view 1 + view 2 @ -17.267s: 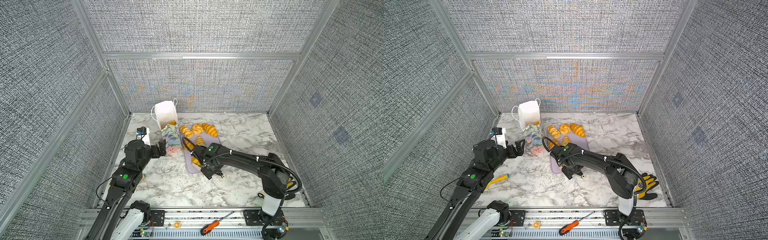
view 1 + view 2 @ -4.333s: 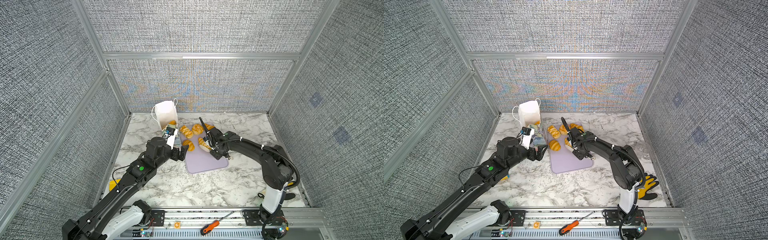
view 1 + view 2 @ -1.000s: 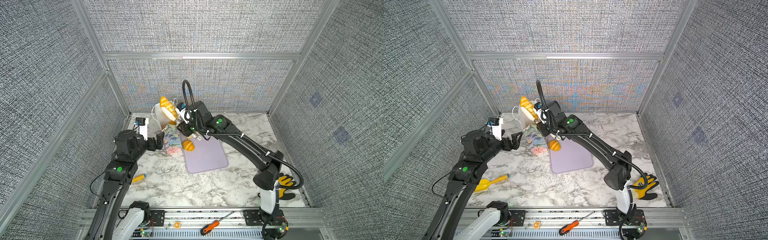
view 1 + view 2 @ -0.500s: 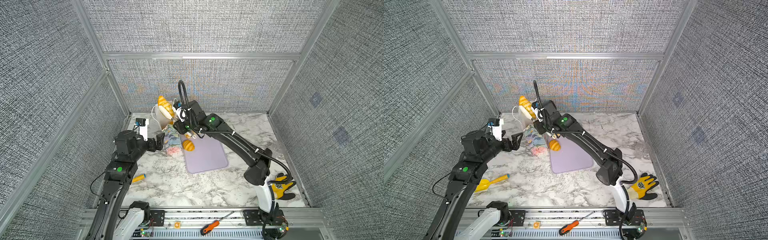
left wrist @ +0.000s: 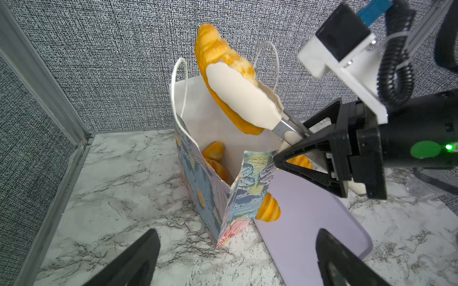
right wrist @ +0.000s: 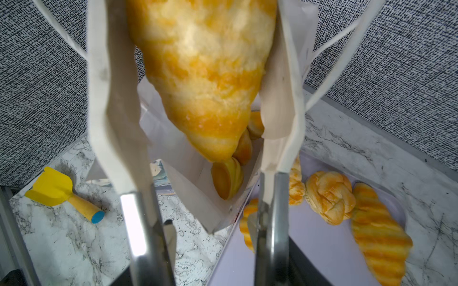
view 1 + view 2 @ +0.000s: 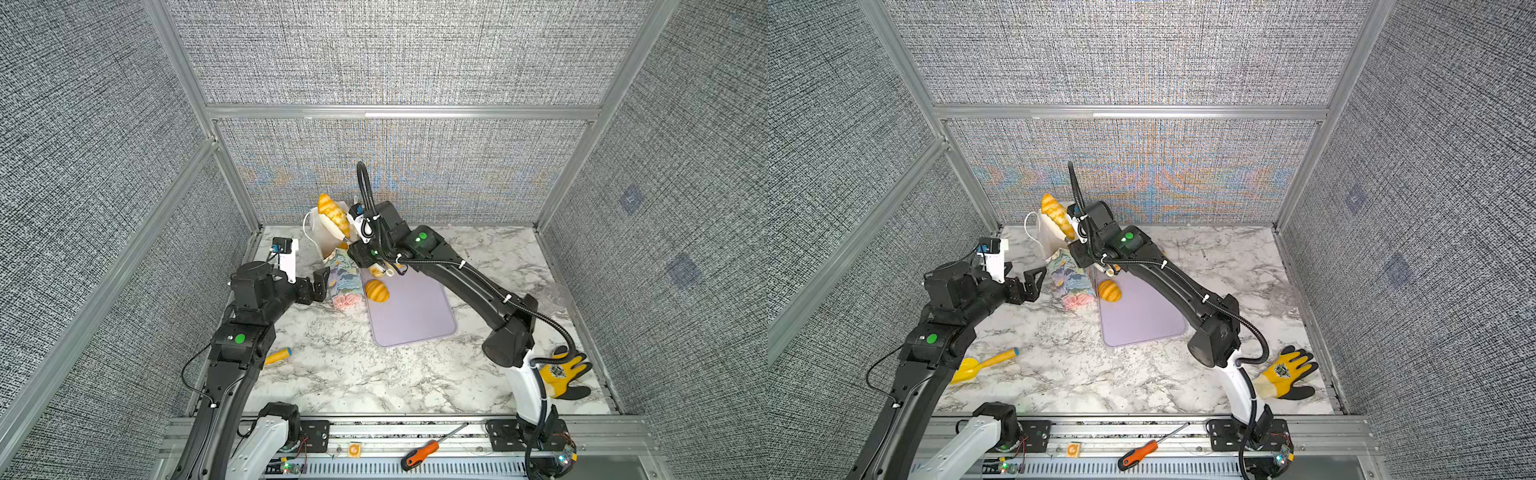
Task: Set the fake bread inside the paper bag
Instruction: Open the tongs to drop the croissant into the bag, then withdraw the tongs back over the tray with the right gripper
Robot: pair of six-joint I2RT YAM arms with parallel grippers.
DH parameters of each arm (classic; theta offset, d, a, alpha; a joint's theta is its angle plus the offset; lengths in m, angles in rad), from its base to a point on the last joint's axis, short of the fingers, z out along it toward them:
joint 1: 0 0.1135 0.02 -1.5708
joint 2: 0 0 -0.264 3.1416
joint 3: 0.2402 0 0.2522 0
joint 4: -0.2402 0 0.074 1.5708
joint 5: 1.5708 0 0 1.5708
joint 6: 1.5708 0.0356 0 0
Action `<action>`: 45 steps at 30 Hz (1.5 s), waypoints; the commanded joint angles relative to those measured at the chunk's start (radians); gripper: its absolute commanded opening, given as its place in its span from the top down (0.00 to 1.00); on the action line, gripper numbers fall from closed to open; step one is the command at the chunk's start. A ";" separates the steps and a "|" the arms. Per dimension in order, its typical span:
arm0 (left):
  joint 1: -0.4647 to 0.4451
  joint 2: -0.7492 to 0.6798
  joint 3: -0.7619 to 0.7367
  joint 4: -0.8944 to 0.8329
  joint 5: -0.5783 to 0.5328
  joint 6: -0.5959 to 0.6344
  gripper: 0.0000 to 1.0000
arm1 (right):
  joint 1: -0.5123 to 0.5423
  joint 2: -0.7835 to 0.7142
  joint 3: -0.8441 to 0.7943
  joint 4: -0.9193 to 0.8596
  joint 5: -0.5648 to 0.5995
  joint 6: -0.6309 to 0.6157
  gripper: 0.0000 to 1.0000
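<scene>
A long golden croissant of fake bread (image 7: 332, 214) (image 7: 1055, 216) (image 5: 218, 57) hangs tilted over the open mouth of the paper bag (image 7: 343, 278) (image 5: 210, 193). It sits between the white blades of tongs (image 5: 243, 99) (image 6: 280, 104). My right gripper (image 7: 365, 249) (image 5: 291, 141) is shut on the tongs' handles. More bread lies inside the bag (image 5: 214, 151) (image 6: 228, 178). A striped roll (image 7: 377, 291) (image 5: 269, 208) rests on the lilac tray by the bag. My left gripper (image 7: 318, 282) (image 5: 235, 267) stands open and empty beside the bag, apart from it.
In the right wrist view the lilac tray (image 7: 411, 316) also carries a knotted roll (image 6: 329, 195) and a croissant (image 6: 379, 230). A yellow toy scoop (image 7: 984, 363) lies front left, a yellow glove (image 7: 1285, 372) front right, and a screwdriver (image 7: 419, 453) on the front rail.
The right arm's elbow has swung a little to the left, while the croissant stays over the bag's mouth. The left arm has not moved.
</scene>
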State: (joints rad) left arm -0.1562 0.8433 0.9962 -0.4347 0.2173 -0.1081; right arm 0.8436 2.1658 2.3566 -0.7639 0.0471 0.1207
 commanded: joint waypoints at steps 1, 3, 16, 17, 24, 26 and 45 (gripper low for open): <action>0.001 0.000 -0.003 0.028 0.012 0.004 0.01 | 0.000 -0.009 0.012 0.012 0.014 0.014 0.38; 0.001 0.002 -0.004 0.027 0.013 0.004 0.00 | 0.002 -0.010 0.012 0.006 0.016 0.013 0.37; 0.001 0.006 0.004 0.015 0.007 0.013 0.01 | 0.001 -0.031 0.021 -0.011 0.024 0.003 0.35; 0.001 0.007 0.004 0.013 0.008 0.015 0.01 | 0.001 -0.035 0.020 -0.010 0.022 0.001 0.35; 0.001 0.006 0.013 -0.003 0.011 0.022 0.01 | 0.006 -0.080 -0.020 -0.009 0.013 -0.028 0.35; 0.001 0.003 0.012 -0.002 0.021 0.026 0.01 | 0.006 -0.102 -0.047 -0.004 0.013 -0.039 0.35; -0.009 0.014 -0.001 0.070 0.150 -0.032 0.01 | -0.004 -0.401 -0.431 0.086 0.119 -0.121 0.34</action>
State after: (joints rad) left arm -0.1612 0.8562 0.9974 -0.4114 0.3420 -0.1135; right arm 0.8448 1.7939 1.9556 -0.7223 0.1253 0.0120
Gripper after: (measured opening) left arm 0.993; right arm 0.660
